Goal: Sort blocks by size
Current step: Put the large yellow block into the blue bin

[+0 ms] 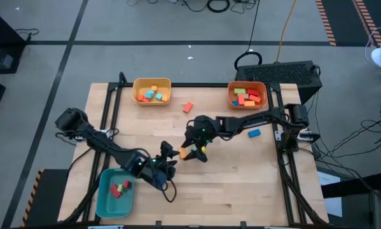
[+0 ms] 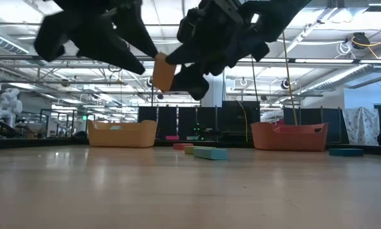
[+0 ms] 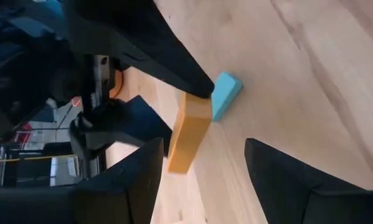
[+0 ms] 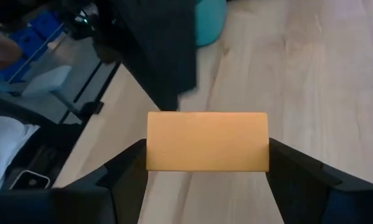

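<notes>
The right gripper (image 1: 191,152) is clamped on an orange block (image 4: 206,141), its fingers pressing the two short ends. It holds the block in the air near the table's (image 1: 241,184) centre; the low view shows it well above the wood. The left gripper (image 1: 166,152) hovers just at its nine o'clock, jaws apart and holding nothing, facing the block as if for a handover.

The block looks like a rigid, light bar with flat faces and square edges. It should not deform, but smooth sides could slip if pinched off-centre. With the ends taken, the best hold for the left gripper is across the long flat faces, at mid-length.

Other blocks lie loose: a red one (image 1: 188,107) at twelve o'clock from the grippers, a blue one (image 1: 254,133) at two o'clock. The yellow bin (image 1: 152,82) at eleven, the orange bin (image 1: 247,85) at one and the teal bin (image 1: 105,202) at seven each hold a few blocks.
</notes>
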### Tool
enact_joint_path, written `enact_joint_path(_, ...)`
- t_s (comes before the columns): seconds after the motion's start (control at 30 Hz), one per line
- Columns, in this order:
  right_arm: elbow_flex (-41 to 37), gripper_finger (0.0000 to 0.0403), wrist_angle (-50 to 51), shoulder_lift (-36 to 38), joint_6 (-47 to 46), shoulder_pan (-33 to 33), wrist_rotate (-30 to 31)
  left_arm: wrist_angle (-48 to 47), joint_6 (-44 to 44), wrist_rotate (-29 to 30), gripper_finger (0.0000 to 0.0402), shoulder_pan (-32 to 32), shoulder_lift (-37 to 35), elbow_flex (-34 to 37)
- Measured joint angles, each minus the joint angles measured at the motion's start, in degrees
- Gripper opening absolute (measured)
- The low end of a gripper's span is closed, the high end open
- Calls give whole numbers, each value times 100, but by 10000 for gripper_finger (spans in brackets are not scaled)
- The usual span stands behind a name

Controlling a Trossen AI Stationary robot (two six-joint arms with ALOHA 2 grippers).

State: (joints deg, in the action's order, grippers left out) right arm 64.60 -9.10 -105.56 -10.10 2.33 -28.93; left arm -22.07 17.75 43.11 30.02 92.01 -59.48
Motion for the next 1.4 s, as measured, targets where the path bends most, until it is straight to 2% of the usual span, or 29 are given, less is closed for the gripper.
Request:
enact_joint_path(0.2, 2, 262, -303, 2, -82, -124, 4, 383, 261, -127, 227, -207, 176, 0)
enact_joint_path(0.3, 2, 262, -305, 2, -86, -141, 2, 374, 256, -124, 213, -268, 241, 0)
enact_joint_path(0.7, 2, 263, -264, 2, -194, -132, -64, 505, 166, -63, 73, -265, 262, 0)
enact_joint_path(0.97, 2, 267, -264, 2, -142, -117, -74, 531, -29, 42, 74, -267, 264, 0)
enact_joint_path(1.23, 7, 313, -97, 13, 492, -94, 133, 515, -729, 158, 76, -278, 262, 0)
enact_joint_path(1.4, 7, 319, 266, 13, 739, -36, 420, 264, -1004, 214, 71, -256, 262, 0)
